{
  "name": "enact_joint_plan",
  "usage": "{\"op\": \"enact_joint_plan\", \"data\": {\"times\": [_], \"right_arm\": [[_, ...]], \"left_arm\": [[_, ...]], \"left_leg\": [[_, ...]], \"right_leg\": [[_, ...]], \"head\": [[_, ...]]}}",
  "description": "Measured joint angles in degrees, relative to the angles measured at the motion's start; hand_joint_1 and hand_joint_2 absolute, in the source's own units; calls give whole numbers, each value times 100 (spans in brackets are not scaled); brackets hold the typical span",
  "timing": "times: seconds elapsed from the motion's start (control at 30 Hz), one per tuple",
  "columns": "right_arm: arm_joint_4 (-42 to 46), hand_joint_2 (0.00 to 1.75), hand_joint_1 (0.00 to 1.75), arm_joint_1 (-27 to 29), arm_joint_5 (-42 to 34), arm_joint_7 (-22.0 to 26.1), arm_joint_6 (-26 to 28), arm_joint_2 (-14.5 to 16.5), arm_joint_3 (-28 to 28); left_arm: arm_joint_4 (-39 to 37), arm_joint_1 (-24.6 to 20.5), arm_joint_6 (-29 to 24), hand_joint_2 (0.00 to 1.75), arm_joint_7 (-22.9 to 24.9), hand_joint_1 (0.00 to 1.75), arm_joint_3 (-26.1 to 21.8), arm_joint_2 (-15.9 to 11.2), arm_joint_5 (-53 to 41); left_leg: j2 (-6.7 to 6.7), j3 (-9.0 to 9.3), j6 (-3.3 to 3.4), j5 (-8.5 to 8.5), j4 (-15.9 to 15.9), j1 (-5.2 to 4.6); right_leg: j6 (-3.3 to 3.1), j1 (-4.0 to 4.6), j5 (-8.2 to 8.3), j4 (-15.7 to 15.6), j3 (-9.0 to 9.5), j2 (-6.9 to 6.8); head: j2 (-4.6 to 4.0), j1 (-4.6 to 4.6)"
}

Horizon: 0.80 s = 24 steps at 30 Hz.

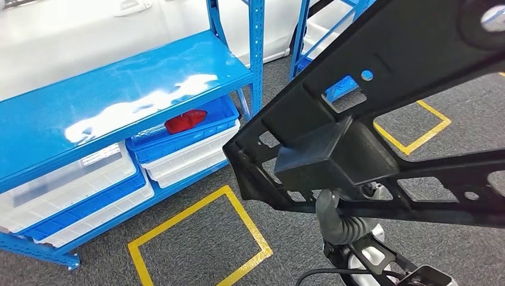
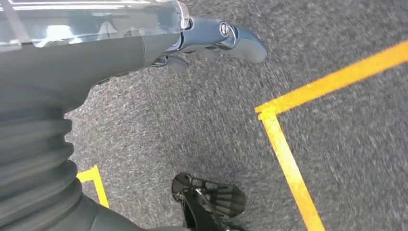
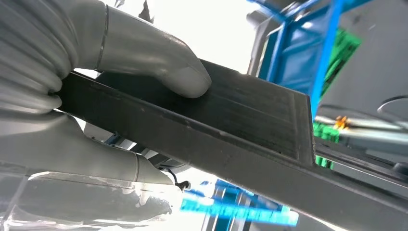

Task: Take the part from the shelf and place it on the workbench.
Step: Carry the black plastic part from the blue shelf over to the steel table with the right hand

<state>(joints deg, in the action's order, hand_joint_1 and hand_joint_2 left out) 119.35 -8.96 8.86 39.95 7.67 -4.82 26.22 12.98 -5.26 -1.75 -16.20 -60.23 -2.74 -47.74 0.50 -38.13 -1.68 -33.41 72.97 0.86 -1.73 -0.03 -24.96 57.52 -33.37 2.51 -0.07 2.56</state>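
Observation:
A large black plastic frame part [image 1: 369,119] with cut-outs and a boxy block is held up close in the head view, crossing the right half. My right hand [image 1: 336,217] grips its lower edge from beneath. In the right wrist view the grey thumb [image 3: 183,72] presses on the part's flat black face [image 3: 250,125], and the rest of the hand [image 3: 72,144] wraps under it. My left hand [image 2: 144,48] hangs above grey carpet, its dark fingers [image 2: 235,41] stretched out with nothing in them.
A blue shelf [image 1: 119,89] stands at the left, with white and blue bins [image 1: 77,185] below and a red piece [image 1: 184,121] in one bin. A second blue rack [image 1: 309,36] is behind. Yellow tape squares [image 1: 196,238] [image 1: 417,125] mark the carpet.

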Motion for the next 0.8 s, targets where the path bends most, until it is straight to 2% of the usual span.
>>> {"op": "enact_joint_plan", "data": {"times": [0.03,0.1,0.13,0.17,0.23,0.27,0.33,0.37,0.4,0.43,0.47,0.5,0.53,0.57,0.6,0.63,0.67,0.7,0.73,0.77,0.8], "right_arm": [[18,175,175,30,26,0,82,-47,30],[59,175,175,60,58,1,167,-124,86],[76,175,175,66,62,1,185,-153,106],[90,175,175,75,64,1,192,-180,121],[115,175,175,107,73,1,212,-230,146],[127,175,175,117,83,1,235,-260,161],[143,175,175,76,92,1,299,-324,208],[142,175,175,41,78,1,331,-356,241],[135,175,175,5,47,0,347,-382,276],[124,175,175,-21,5,0,343,-406,309],[113,175,175,-42,-38,-1,312,-426,337],[104,175,175,-58,-72,-1,247,-440,355],[102,175,175,-63,-95,-2,143,-447,360],[113,175,175,-52,-102,-2,17,-448,352],[132,175,175,-24,-96,-2,-111,-447,334],[157,175,175,21,-80,-1,-217,-441,309],[185,175,175,81,-56,-1,-286,-433,273],[212,175,175,147,-19,1,-325,-424,233],[239,175,175,219,25,1,-343,-414,190],[267,175,175,290,70,0,-355,-407,146],[292,175,175,347,110,1,-361,-403,105]], "left_arm": [[0,-19,1,175,27,0,8,1,-19],[0,-55,1,175,63,0,18,-1,-39],[-1,-68,1,175,73,0,20,-2,-41],[-1,-80,-1,175,81,0,21,-2,-42],[-1,-108,-3,175,96,0,26,1,-44],[0,-128,-4,175,98,0,30,7,-43],[0,-154,-13,175,100,0,35,20,-36],[0,-149,-24,175,101,0,36,27,-21],[0,-133,-40,175,103,0,35,33,-1],[0,-114,-65,175,99,0,30,42,31],[0,-98,-86,175,83,0,20,53,71],[0,-87,-102,175,54,0,5,66,111],[0,-79,-113,175,16,0,-15,83,154],[0,-72,-113,175,-22,0,-39,102,190],[0,-61,-114,175,-49,0,-67,122,221],[0,-45,-117,175,-65,0,-97,141,244],[0,-28,-121,175,-73,0,-122,157,254],[0,-13,-125,175,-71,0,-139,175,251],[0,-6,-130,175,-58,0,-148,193,230],[0,-7,-138,175,-33,0,-150,213,198],[-1,-8,-151,175,1,0,-149,234,160]], "left_leg": [[-28,140,10,205,-301,3],[-239,508,47,552,-1094,20],[-335,624,64,623,-1348,24],[-397,675,85,626,-1468,21],[-324,684,134,631,-1494,14],[-265,691,171,649,-1518,22],[-139,700,246,683,-1563,45],[-73,700,266,686,-1568,37],[-5,696,280,682,-1567,31],[67,694,281,678,-1566,25],[138,694,280,672,-1564,23],[203,698,275,664,-1562,23],[263,708,266,654,-1561,23],[313,724,251,640,-1560,22],[355,740,226,622,-1555,7],[391,755,197,605,-1552,-6],[431,768,165,587,-1550,-21],[474,780,133,573,-1551,-33],[523,798,102,561,-1557,-32],[526,811,70,533,-1544,-22],[459,794,44,464,-1472,-11]], "right_leg": [[6,-1,-2,13,4,69],[39,-1,-14,58,-9,202],[70,-3,-12,78,-32,268],[104,-9,-5,90,-59,329],[182,-19,24,84,-103,437],[215,-14,8,108,-125,396],[274,2,-190,430,-287,142],[296,-5,-361,752,-443,-21],[315,-17,-537,1139,-634,-118],[331,-34,-654,1472,-801,-166],[342,-49,-676,1652,-893,-192],[346,-61,-594,1616,-875,-216],[342,-69,-427,1357,-739,-250],[328,-69,-232,959,-525,-333],[303,-43,-103,566,-318,-451],[267,-19,-27,282,-172,-537],[230,6,-13,130,-100,-592],[193,32,-38,94,-95,-584],[155,28,-33,88,-101,-518],[121,20,-27,71,-94,-465],[83,8,-19,51,-83,-413]], "head": [[0,0],[0,-1],[1,-1],[1,0],[1,0],[1,-1],[0,-1],[0,-2],[0,-2],[0,-2],[0,-2],[0,-2],[0,-2],[0,-2],[0,-2],[0,-2],[0,-1],[0,-1],[0,-1],[0,-1],[0,-1]]}}
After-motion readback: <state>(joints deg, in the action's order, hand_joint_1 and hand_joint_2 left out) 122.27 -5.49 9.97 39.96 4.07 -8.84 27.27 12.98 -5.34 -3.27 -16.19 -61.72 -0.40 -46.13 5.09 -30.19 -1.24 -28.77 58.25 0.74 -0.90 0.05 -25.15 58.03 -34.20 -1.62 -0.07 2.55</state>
